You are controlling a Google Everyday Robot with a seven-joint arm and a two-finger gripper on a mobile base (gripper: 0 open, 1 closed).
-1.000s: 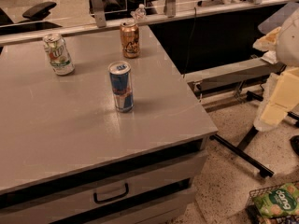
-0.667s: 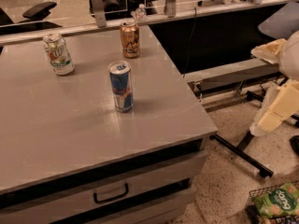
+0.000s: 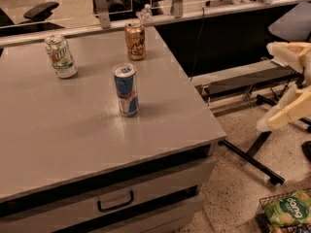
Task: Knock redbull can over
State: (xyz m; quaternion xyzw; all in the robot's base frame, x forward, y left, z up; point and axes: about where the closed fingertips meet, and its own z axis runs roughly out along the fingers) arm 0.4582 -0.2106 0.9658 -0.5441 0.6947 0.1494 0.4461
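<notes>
The redbull can [image 3: 126, 90], slim and blue-and-silver with a red logo, stands upright near the middle of the grey table [image 3: 58, 135]. My gripper [image 3: 265, 87] hangs in the air off the table's right side, well right of the can and touching nothing. Its two cream fingers [image 3: 286, 111] stand wide apart, one above the other, and hold nothing.
A green-and-white soda can [image 3: 60, 56] stands at the back left and a golden-brown can [image 3: 135, 41] at the back, behind the redbull can. A small clear bottle [image 3: 145, 12] sits on the ledge behind. A wire basket with a green bag [image 3: 287, 209] is on the floor at lower right.
The gripper's fingers have shifted slightly at the right edge; the lower finger moved a little. The three cans have not moved.
</notes>
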